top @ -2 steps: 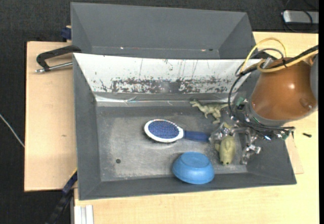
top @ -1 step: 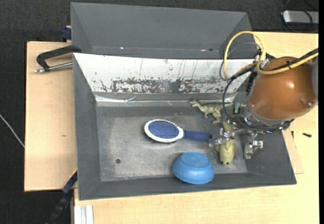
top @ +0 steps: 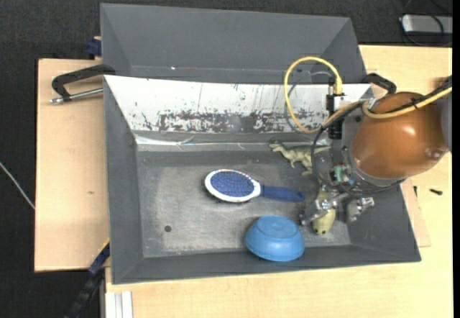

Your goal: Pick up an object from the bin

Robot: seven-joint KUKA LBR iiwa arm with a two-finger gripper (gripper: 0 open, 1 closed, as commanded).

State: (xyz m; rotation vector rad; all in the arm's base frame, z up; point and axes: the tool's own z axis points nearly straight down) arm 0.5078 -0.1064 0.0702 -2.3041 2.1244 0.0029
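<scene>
Numbering one each: brush [top: 231, 185], bowl [top: 274, 239], figurine [top: 293, 155].

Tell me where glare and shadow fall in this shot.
Camera view: strong glare whitens the far wall of the bin; the orange cover shows a small highlight; shadow pools under the gripper at the right end, beside the blue bowl.

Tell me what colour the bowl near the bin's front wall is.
The bowl is plain light blue; the camera view shows it best.
</scene>
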